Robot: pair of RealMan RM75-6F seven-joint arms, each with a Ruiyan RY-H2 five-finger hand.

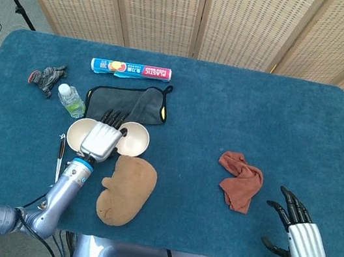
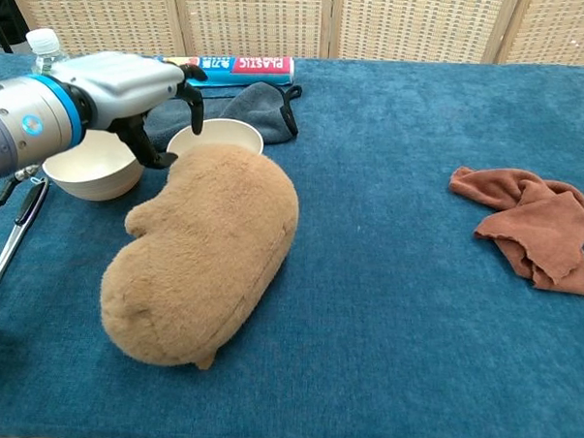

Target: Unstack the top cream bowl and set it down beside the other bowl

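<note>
Two cream bowls stand side by side on the blue table. The right bowl [image 1: 136, 138] [image 2: 223, 135] sits upright just behind a brown plush toy [image 2: 208, 249]. The left bowl [image 1: 77, 131] [image 2: 91, 167] stands a little apart from it. My left hand [image 1: 101, 139] [image 2: 124, 81] hovers over the gap between them with its fingers curved down and apart. Its fingers are above the right bowl's near-left rim and hold nothing. My right hand [image 1: 297, 230] hangs open at the table's front right corner, far from the bowls.
Behind the bowls lie a grey cloth [image 1: 130, 103], a small water bottle [image 1: 71, 100] and a roll of plastic wrap [image 1: 131, 68]. A thin tool [image 1: 59, 159] lies left of my forearm. A rust cloth [image 1: 240, 181] lies to the right, and the plush toy [image 1: 127, 188] in front.
</note>
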